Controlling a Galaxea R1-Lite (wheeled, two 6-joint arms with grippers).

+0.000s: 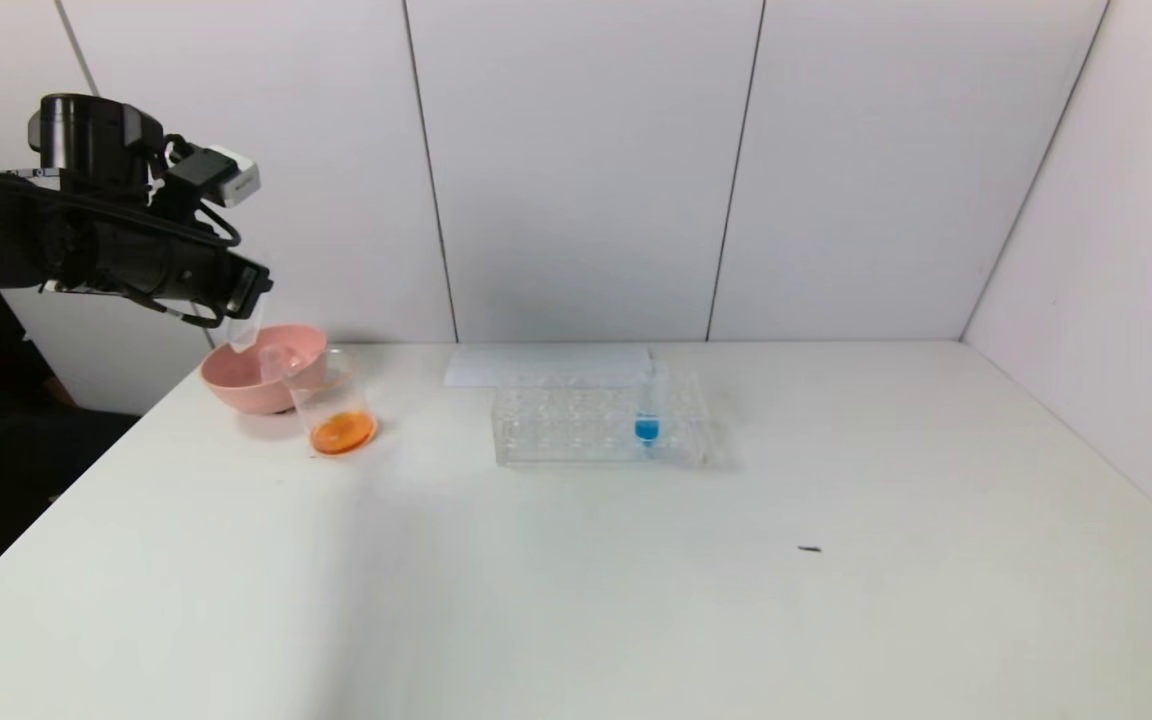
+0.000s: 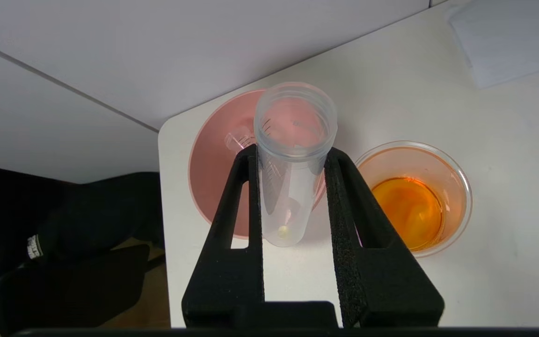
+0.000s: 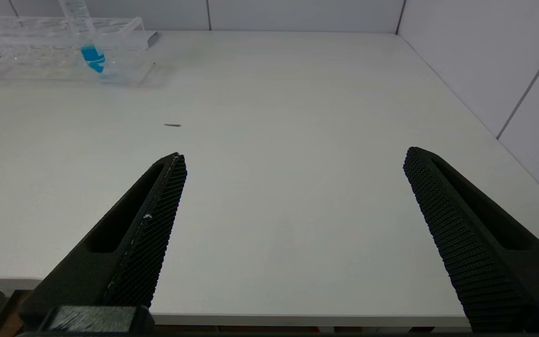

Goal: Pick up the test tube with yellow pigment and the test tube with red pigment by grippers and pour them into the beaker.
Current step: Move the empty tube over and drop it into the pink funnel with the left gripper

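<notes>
My left gripper (image 1: 248, 298) (image 2: 291, 150) is shut on the test tube with yellow pigment (image 2: 282, 206) (image 1: 241, 333), raised at the table's far left. Only a tiny yellow drop shows in the tube's round end. Its open mouth points up over the pink bowl (image 2: 211, 187). The beaker (image 1: 333, 405) (image 2: 412, 196) stands right beside the bowl with orange liquid in it. No tube with red pigment shows. A clear empty tube (image 2: 236, 139) lies inside the bowl. My right gripper (image 3: 294, 154) hangs open over the near table edge with nothing between its fingers.
The pink bowl (image 1: 236, 385) sits at the far left corner of the table. A clear tube rack (image 1: 586, 425) (image 3: 40, 47) in the middle holds a blue-liquid tube (image 1: 647, 425) (image 3: 91, 54). White paper (image 1: 546, 365) lies behind it. A small dark speck (image 1: 809, 548) lies to the right.
</notes>
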